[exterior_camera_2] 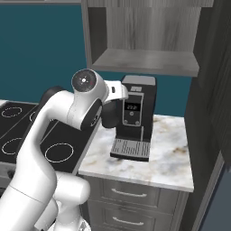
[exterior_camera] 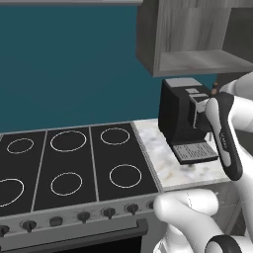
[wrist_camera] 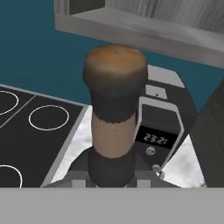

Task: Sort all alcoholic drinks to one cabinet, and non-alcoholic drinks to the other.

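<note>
Gripper [wrist_camera: 111, 177] clamped tight on dark squat bottle's [wrist_camera: 114, 105] neck, held up in air over counter's [exterior_camera_2: 167, 158] left edge, in front of coffee machine [exterior_camera_2: 135, 115] — carry step; next likely lift into open cabinet [exterior_camera_2: 144, 61] above w/o clipping shelf lip.

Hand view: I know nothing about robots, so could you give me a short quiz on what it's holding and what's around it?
1. True or false: the gripper is shut on a dark bottle.
2. What stands on the marble counter below the open cabinet? A) toaster B) coffee machine C) kettle
3. Fill in: in the base views, left of the counter lies a black ___ with white rings.

Key: 1 true; 2 B; 3 cooktop.
</note>
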